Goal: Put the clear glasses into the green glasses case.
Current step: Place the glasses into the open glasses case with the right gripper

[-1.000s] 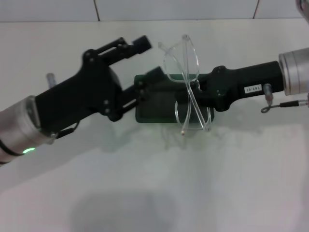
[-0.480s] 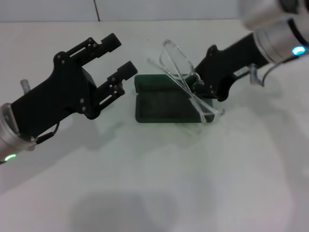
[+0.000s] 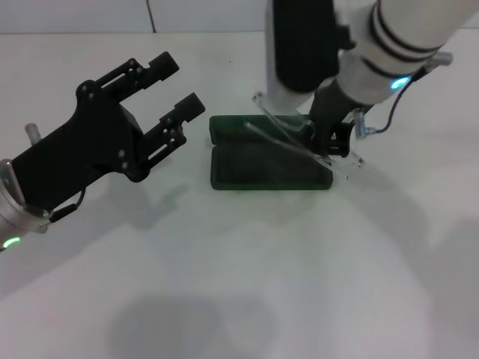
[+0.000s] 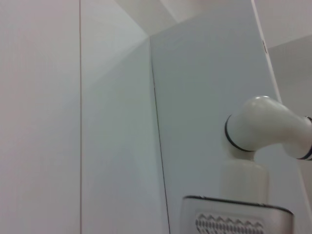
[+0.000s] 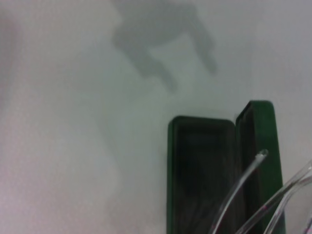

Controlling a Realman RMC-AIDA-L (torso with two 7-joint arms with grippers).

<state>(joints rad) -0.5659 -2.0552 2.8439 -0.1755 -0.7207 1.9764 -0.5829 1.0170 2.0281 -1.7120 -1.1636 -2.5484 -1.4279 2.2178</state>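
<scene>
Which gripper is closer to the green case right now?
Right. The right gripper is over the green glasses case's right end, shut on the clear glasses. The left gripper hangs open, off the case's left end.

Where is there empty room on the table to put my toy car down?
The table is bare in front of the green glasses case. It is crowded around the case: the right gripper holds the clear glasses over it, and the open left gripper hovers beside it.

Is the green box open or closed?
Open. The green glasses case shows its dark lining, with the lid tipped back behind it. The clear glasses, held by the right claw, hang over it.
</scene>
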